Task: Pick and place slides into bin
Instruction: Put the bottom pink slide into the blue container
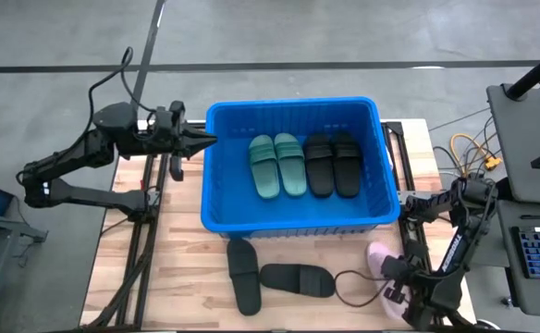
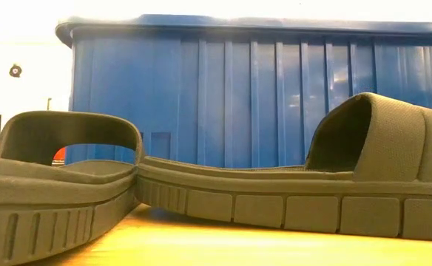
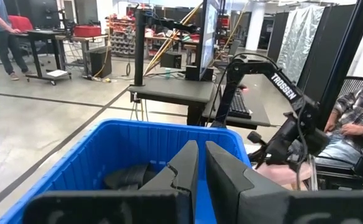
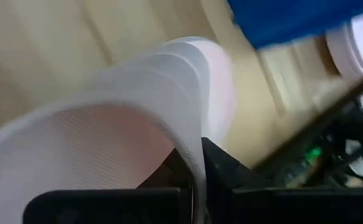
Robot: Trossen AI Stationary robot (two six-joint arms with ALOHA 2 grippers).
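1. Wooden table (image 1: 187,277) carries the blue bin (image 1: 293,220), two green and two black slides inside
2. Right gripper (image 4: 197,163) pinches a pink slide (image 4: 125,124) near the table's right edge
3. Left gripper (image 1: 203,141), fingers nearly together and empty, hovers at the bin's left rim
4. Two black slides (image 1: 279,276) lie before the bin

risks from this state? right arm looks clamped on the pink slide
1. The right gripper pinches only the thin strap of the pink slide; it may flex or slip when lifted.
2. A cable loops beside that slide and the black slides; it could snag.
3. The left gripper sits at the bin rim, risking a crossing on the drop.
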